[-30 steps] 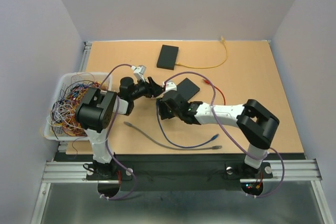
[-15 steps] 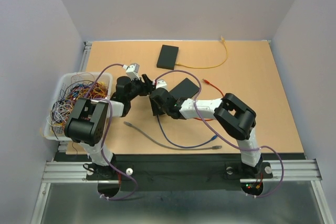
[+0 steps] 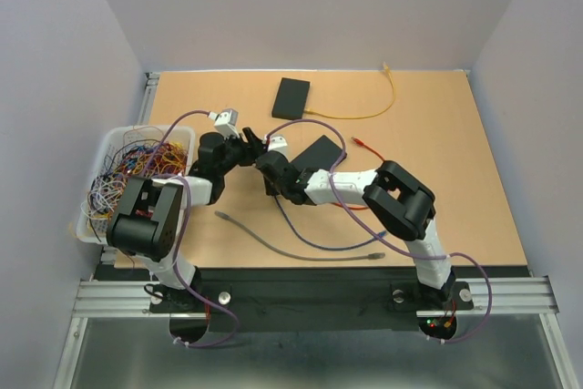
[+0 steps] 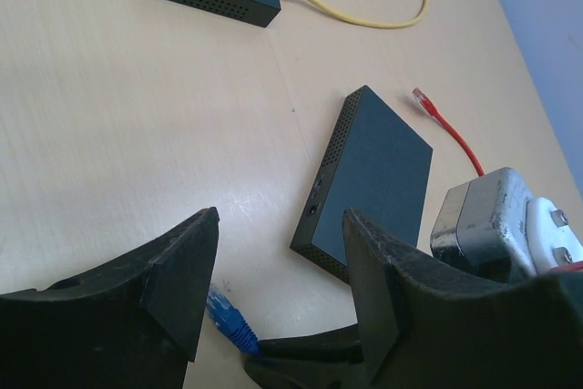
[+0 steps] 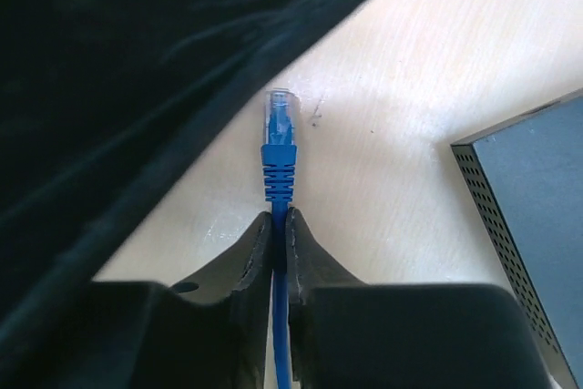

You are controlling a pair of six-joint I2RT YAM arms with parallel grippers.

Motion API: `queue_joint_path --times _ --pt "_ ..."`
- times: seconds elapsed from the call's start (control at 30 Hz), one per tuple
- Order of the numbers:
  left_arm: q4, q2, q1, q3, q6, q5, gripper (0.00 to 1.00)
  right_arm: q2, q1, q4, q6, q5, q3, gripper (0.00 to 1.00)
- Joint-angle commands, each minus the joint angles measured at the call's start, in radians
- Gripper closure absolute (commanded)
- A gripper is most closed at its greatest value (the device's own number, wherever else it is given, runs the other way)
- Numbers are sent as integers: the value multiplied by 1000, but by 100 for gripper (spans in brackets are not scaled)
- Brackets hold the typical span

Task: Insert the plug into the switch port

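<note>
The plug (image 5: 279, 148) is a clear-tipped connector with a blue boot, lying on the table and pointing away from me. My right gripper (image 5: 281, 220) is shut on its blue cable just behind the boot. In the left wrist view the plug (image 4: 228, 316) sits low between the fingers of my open left gripper (image 4: 278, 261), which touch nothing. The switch (image 4: 373, 179) is a flat dark box just beyond, its port side facing away from the grippers. From above, both grippers meet just left of the switch (image 3: 321, 152), the left gripper (image 3: 255, 145) beside the right gripper (image 3: 271, 170).
A second dark box (image 3: 291, 97) lies at the back with a yellow cable (image 3: 364, 116) plugged in. A red cable (image 3: 364, 148) runs right of the switch. A grey cable (image 3: 301, 248) lies near the front edge. A white bin (image 3: 102, 148) of tangled wires stands at the left.
My right gripper has moved left toward the left gripper and closed on the blue cable behind the plug. The left gripper shifted slightly back and stayed open.
</note>
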Motion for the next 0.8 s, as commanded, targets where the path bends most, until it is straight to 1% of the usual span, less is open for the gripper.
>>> queue_joint_path --times 0.0,0.03,0.1,0.13,0.17,0.2,0.23,0.27,0.3,0.33,0.37,0.4,0.43,0.47,0.53,0.57,0.63,0.77 --pt "-30 -69 -2 -15 8 -12 32 19 -1 -21 15 28 -13 92" --pt "-41 -81 -2 -17 8 -16 32 1 -1 -9 10 23 -32 94" --pt "-68 -128 -2 -18 15 -27 32 -99 -1 46 -14 2 -96 97" --pt "-106 -147 -2 -17 20 -41 32 -139 2 104 -40 -14 -178 98" --pt "-128 -183 -2 -15 38 -48 32 -235 2 132 -54 -58 -219 99" --pt "-180 -204 0 -10 44 -67 32 -280 2 178 -71 -86 -257 99" --pt "-203 -222 -2 -6 52 -74 32 -335 2 198 -106 -154 -341 99" --pt "-225 -242 -2 -4 60 -82 32 -384 2 213 -119 -188 -378 99" --pt "-267 -283 -2 -3 72 -96 32 -488 3 238 -134 -219 -420 99" --pt "-291 -305 0 -3 80 -102 32 -537 3 244 -137 -250 -455 99" --pt "-312 -349 -2 2 86 -108 32 -585 3 250 -143 -321 -528 99" --pt "-331 -369 -2 0 92 -114 32 -645 3 261 -149 -368 -564 99" --pt "-361 -392 0 -1 104 -122 32 -745 3 296 -155 -473 -645 99" --pt "-369 -436 -3 -7 106 -127 32 -804 3 319 -157 -527 -680 98" --pt "-354 -475 -8 -27 88 -156 32 -896 2 376 -160 -625 -742 98" --pt "-343 -490 -11 -47 80 -159 32 -985 2 384 -160 -702 -783 98" --pt "-319 -526 -11 -69 75 -166 32 -1080 3 384 -166 -759 -814 98" --pt "-292 -560 -11 -93 83 -186 32 -1173 2 327 -201 -870 -837 99"
